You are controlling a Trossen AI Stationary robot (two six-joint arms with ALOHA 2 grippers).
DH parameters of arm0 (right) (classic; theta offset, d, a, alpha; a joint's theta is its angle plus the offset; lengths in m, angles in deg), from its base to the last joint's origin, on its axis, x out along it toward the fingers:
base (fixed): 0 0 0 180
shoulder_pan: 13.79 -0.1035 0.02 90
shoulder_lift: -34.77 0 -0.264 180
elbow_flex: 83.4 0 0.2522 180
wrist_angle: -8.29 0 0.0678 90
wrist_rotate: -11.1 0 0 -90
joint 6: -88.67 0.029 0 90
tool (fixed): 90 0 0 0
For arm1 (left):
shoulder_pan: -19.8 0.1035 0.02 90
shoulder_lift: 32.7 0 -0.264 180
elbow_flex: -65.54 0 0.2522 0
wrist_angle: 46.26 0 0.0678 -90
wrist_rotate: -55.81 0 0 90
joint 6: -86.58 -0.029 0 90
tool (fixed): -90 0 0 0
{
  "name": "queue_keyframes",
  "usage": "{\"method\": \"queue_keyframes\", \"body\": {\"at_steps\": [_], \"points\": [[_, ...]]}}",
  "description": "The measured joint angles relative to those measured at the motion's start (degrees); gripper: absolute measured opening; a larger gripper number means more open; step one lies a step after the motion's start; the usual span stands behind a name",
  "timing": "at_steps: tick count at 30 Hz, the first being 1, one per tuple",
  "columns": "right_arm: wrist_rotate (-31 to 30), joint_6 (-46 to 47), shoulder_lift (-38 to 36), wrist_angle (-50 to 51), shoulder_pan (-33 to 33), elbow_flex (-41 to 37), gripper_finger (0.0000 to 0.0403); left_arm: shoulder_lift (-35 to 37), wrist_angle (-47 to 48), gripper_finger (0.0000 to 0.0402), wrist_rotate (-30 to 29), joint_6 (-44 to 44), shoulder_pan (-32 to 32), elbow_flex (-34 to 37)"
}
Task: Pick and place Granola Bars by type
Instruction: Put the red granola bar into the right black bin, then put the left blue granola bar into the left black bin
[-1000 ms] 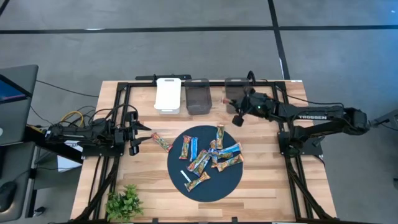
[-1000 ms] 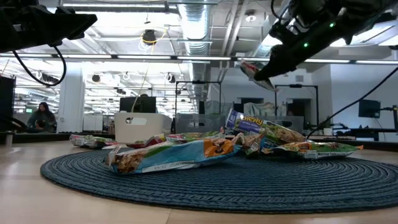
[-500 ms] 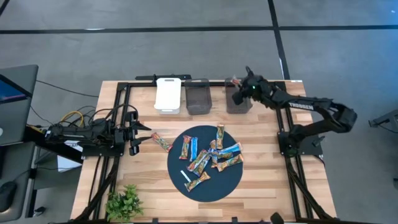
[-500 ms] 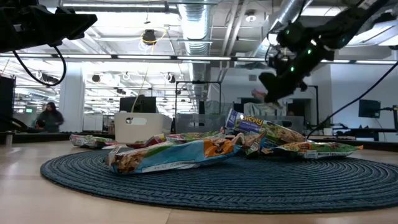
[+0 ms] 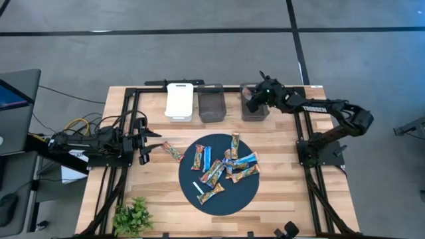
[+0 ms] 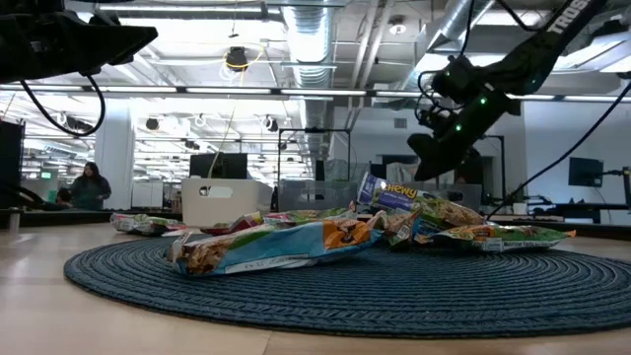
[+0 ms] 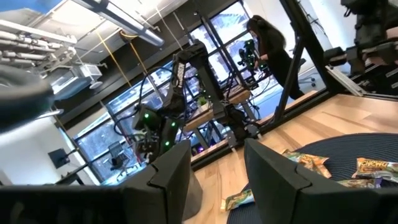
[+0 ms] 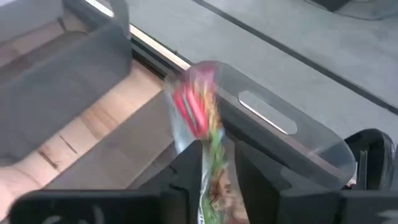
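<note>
Several granola bars point(image 5: 222, 169) in blue, orange-brown and reddish wrappers lie heaped on a round dark mat point(image 5: 236, 199); the low view shows the heap point(image 6: 325, 235) too. One more bar point(image 5: 172, 151) lies on the wood left of the mat. My right gripper point(image 5: 253, 101) hangs over the rightmost dark bin point(image 5: 247, 113) at the far edge, opening to let go of a reddish multicoloured bar point(image 8: 198, 115). My left gripper point(image 5: 151, 138) waits open at the table's left, left of the lone bar; nothing stands between its fingers point(image 7: 177, 171). My right gripper is letting go of the reddish bar between its two fingers point(image 8: 186, 168), at its lower part point(image 8: 213, 155). The rest of the wrapper sticks out past the fingertips, lifted clear over the bin's inside. The bar's lower end is hidden behind the fingers.
At the far edge stand a white bin point(image 5: 178, 101), a middle dark bin point(image 5: 212, 103) and the right one. A thin white stick point(image 5: 197, 188) lies on the mat. A small green plant point(image 5: 133, 216) sits at the near left corner. A person point(image 6: 89, 185) shows in the room beyond.
My right gripper has carried the reddish bar toward the table's far edge, from the near side of the right dark bin to a place over it, and has turned as the arm stretched out. It has begun to open and let go of the bar. The left arm has kept still.
</note>
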Motion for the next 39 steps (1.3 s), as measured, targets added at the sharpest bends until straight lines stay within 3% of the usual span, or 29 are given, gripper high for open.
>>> {"method": "queue_keyframes", "body": {"at_steps": [7, 15, 21, 29, 34, 39], "points": [[1.6, -4.1, -3.2, 0.4, -1.1, 0.0, 0.0178, 0.0, 0.3, 0.0146, 0.0, 0.6, 0.0, 0.0], [22.3, -16.9, -5.6, 5.6, -13.8, 0.0, 0.0222, 0.0, 0.5, 0.0146, 0.0, 1.6, 0.0, 0.0], [20.7, -19.8, -3.1, 8.7, -23.8, 0.0, 0.0221, 0.0, 0.6, 0.0146, 0.1, 3.7, 0.0, 0.0], [20.7, -21.5, -2.3, 4.0, -31.3, 0.0, 0.0205, -1.0, 6.2, 0.0146, 3.3, 7.6, 0.0, -0.5], [20.4, -23.8, -2.3, 1.1, -32.4, 0.0, 0.0197, -7.5, 5.6, 0.0146, 0.8, 10.3, 0.0, -1.6], [16.0, -24.1, -2.5, 1.1, -31.1, 0.0, 0.0189, -18.7, 1.0, 0.0146, -0.6, 12.8, 0.0, -4.1]]}}
